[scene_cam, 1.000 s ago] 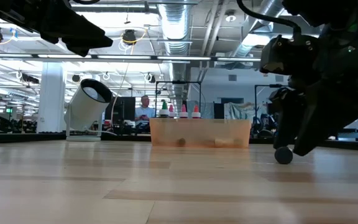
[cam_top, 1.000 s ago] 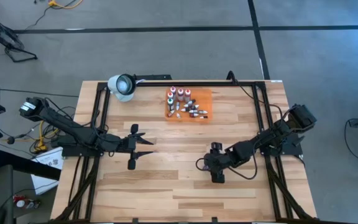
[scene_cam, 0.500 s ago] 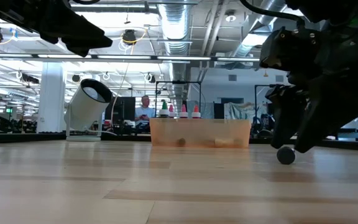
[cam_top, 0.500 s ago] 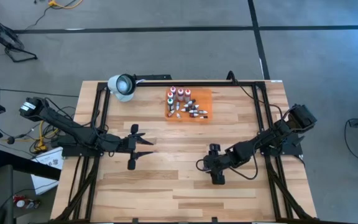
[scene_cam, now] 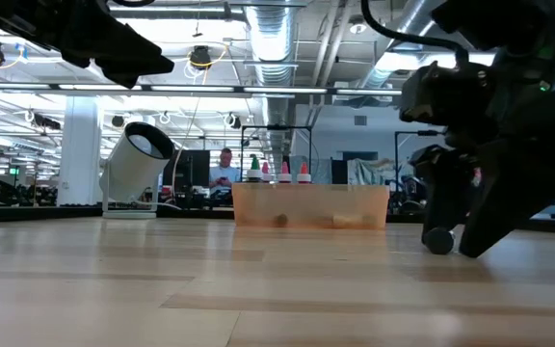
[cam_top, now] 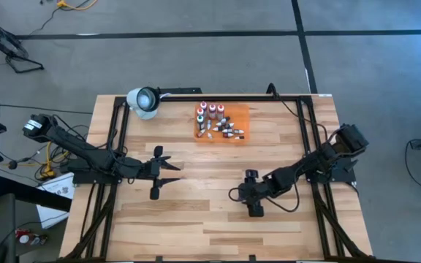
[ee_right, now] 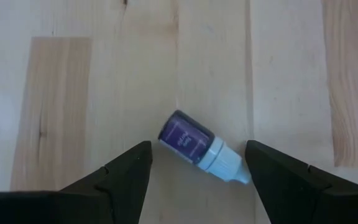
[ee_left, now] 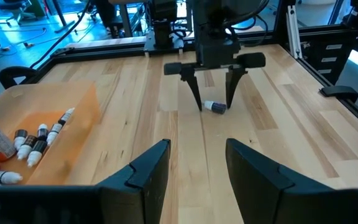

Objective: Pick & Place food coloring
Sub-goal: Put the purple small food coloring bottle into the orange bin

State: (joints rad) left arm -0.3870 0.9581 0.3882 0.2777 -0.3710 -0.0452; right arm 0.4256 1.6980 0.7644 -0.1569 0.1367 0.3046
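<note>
Food coloring bottle [ee_right: 194, 147]: a small purple dropper with a pale cap lay on its side on the bare wood of the tabletop [cam_top: 196, 212], tilted across the grain; it sat alone, well apart from the other bottles
Position relative to right hand [ee_right: 194, 180]: the bottle lay between the two dark fingers [ee_right: 126, 171], touching neither as far as could be seen; the cap end pointed toward one finger, the purple end toward the other
Right hand state: released, fingers spread wide on either side of the bottle; in the left wrist view the same hand [ee_left: 214, 93] hung fingers-down over the bottle [ee_left: 215, 107]
Remaining food coloring [cam_top: 218, 120]: gathered in the orange bin [cam_top: 240, 113] near the far edge; taller red- and green-capped bottles stood upright, small droppers lay flat
Left hand [cam_top: 168, 172]: waited over the left half of the tabletop, nothing between its fingers; they stood apart
Lamp [cam_top: 143, 100]: white, at the far left corner
</note>
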